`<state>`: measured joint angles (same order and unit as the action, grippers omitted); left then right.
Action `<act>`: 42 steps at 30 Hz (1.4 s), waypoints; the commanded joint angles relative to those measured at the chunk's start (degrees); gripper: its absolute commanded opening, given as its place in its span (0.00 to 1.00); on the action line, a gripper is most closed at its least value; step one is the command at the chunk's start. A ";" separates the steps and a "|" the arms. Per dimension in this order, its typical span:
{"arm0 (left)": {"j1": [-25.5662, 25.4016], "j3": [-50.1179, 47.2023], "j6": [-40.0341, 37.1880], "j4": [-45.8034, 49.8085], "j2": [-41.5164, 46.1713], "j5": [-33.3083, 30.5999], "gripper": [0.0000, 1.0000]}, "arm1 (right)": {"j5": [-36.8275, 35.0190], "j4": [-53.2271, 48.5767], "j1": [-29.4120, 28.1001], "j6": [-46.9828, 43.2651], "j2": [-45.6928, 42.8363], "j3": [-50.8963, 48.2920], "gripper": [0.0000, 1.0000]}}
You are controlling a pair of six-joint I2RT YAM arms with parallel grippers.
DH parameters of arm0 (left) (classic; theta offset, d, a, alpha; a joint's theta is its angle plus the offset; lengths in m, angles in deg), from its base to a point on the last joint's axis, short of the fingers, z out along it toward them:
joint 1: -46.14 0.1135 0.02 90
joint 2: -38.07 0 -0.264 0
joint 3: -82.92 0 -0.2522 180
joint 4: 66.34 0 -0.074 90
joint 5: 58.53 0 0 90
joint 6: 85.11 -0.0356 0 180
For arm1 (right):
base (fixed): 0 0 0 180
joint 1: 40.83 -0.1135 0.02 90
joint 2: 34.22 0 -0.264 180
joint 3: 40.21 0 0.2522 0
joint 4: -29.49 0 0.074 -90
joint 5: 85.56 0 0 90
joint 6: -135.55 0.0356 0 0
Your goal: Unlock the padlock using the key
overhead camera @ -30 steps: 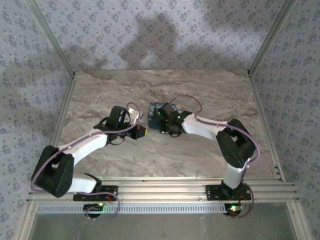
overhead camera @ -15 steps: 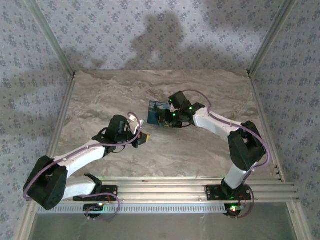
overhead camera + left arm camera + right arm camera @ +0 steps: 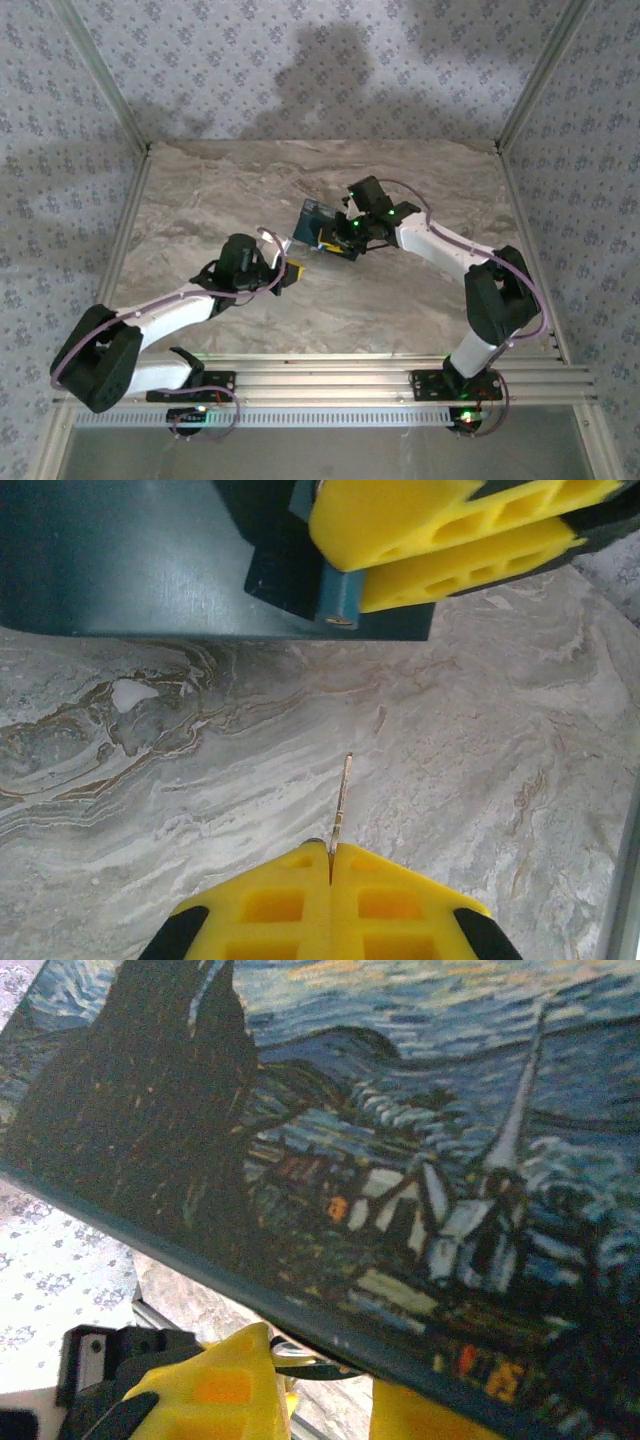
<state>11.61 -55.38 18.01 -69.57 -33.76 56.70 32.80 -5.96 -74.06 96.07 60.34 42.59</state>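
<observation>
Since a second ago our tools have stayed close together, the left tool shifting slightly sideways as the right tool lifted the printed box higher over the veined marble counter. Our left wrist view resolves what the overhead blurs: ribbed yellow pads pressed together on a thin metal key, edge-on, and the small teal padlock with its brass spot clamped in the right tool beside the box's smooth wall.
</observation>
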 commanded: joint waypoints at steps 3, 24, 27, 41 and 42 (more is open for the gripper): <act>-0.16 3.26 1.50 -6.27 -2.96 1.13 0.00 | 1.96 1.68 0.21 1.77 -2.89 -0.19 0.00; -0.26 4.18 4.54 -15.72 -9.35 2.76 0.00 | 0.63 3.72 -0.73 5.90 -2.45 -0.22 0.00; -0.19 4.14 4.72 -15.89 -9.37 2.13 0.00 | 0.47 3.63 -0.91 5.90 -2.36 -0.22 0.00; -0.27 2.75 6.39 -18.94 -8.60 -0.90 0.00 | -0.14 3.84 -1.48 6.45 -2.10 -0.22 0.00; -0.20 2.50 6.39 -19.39 -8.67 -0.73 0.00 | -0.01 3.91 -1.48 6.58 -2.04 -0.22 0.00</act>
<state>11.61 -53.00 23.72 -83.60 -42.79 56.50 32.28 -3.69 -74.98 102.17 59.66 42.04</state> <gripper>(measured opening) 0.048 0.182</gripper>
